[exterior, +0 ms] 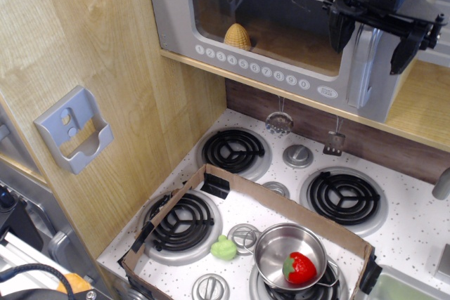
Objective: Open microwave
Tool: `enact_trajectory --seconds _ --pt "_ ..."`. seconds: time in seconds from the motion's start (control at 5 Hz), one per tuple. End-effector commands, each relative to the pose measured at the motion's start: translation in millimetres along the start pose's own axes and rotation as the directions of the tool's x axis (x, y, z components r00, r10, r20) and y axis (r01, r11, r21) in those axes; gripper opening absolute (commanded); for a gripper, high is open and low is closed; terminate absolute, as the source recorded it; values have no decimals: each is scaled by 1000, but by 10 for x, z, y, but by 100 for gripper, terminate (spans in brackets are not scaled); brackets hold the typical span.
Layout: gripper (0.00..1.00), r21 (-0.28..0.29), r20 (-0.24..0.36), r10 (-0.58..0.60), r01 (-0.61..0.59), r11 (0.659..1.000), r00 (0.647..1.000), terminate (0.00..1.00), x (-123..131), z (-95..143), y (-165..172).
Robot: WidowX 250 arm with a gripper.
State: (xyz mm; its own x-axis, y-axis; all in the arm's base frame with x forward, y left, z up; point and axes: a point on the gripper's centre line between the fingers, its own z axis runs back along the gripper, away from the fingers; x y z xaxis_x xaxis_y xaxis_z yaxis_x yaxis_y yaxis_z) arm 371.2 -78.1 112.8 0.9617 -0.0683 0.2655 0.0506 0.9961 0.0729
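Observation:
The grey toy microwave (211, 12) sits on a wooden shelf above the stove, its clear window door shut, with a row of round white buttons and a clock reading 12:30. Its chunky silver handle (362, 68) runs upright at the door's right edge. My black gripper (374, 41) is open and hangs in front of the handle's upper part, one finger on each side of it. I cannot tell whether the fingers touch it. A yellow corn-like toy (237, 36) lies inside the microwave.
Below is a white stove top (422, 230) with black coil burners. A cardboard tray (281, 198) holds a steel pot (292, 254) with a strawberry (299, 268) and a green toy (223, 248). A grey holder (74, 130) hangs on the wooden wall at left.

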Motion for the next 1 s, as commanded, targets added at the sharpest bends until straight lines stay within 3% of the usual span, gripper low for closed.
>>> enact_trajectory --seconds 0.0,0.4,0.8 --pt "0 -7 50 16 -16 1000 999 0 128 119 111" --pt "0 13 51 140 -141 990 989 0 -128 133 75" --pt "0 26 -23 240 -240 970 970 0 -527 181 139"
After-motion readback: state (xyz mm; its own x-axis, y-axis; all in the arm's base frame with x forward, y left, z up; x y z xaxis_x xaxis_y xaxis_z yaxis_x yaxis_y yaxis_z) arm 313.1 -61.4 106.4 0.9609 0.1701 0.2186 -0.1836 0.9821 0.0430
